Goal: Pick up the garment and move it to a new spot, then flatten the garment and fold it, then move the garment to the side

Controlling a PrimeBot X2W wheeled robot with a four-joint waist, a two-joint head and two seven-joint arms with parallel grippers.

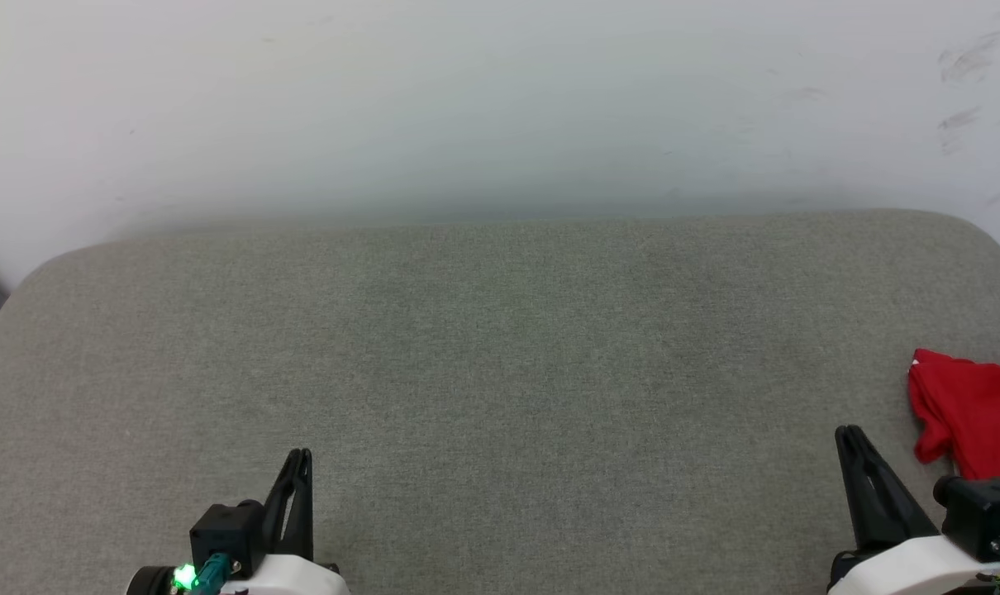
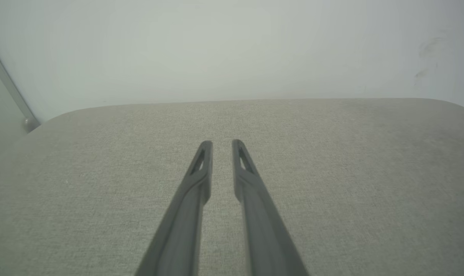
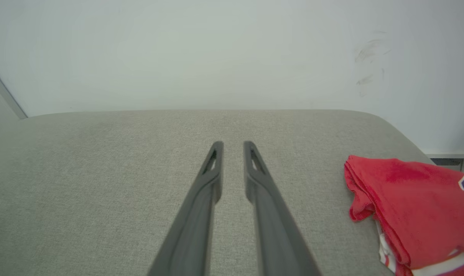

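We hold our left gripper (image 2: 221,142) and right gripper (image 3: 233,143) well above the grey upholstered surface (image 1: 500,372), fingers a slim gap apart and gripping nothing, while the red jersey (image 3: 408,203) lies in folded layers at our far right, seemingly set aside.

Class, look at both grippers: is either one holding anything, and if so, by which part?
Nothing is held. The left gripper and right gripper have bare gaps between their fingers; the garment lies apart from them on the cushion.
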